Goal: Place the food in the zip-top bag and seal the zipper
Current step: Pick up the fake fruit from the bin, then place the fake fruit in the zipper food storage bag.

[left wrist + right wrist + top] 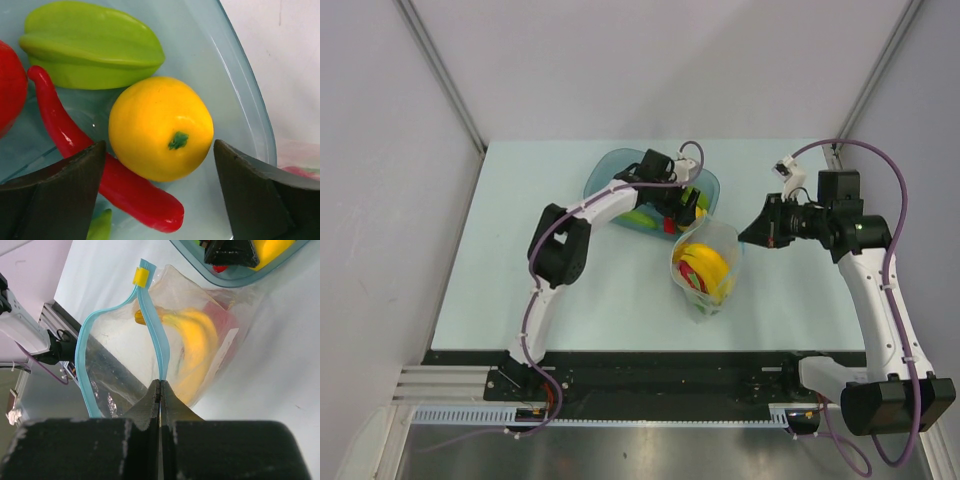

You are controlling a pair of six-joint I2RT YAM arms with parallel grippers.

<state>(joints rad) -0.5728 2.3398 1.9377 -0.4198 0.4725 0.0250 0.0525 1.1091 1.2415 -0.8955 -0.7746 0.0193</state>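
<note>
The right gripper's (160, 390) jaws pinch the zipper (150, 325), propping the zip-top bag (200, 340) open just ahead, while the left gripper's (160, 145) jaws gape either side of the yellow citrus (160, 120) in the tray (240, 90), poised to grasp.

The left arm (605, 205) reaches forward and to the right with a bent elbow, its jaws spread wide and pointing down. The right arm (880, 290) rises from its base and bends left, jaws pinched together on the zipper (154, 335).
</note>
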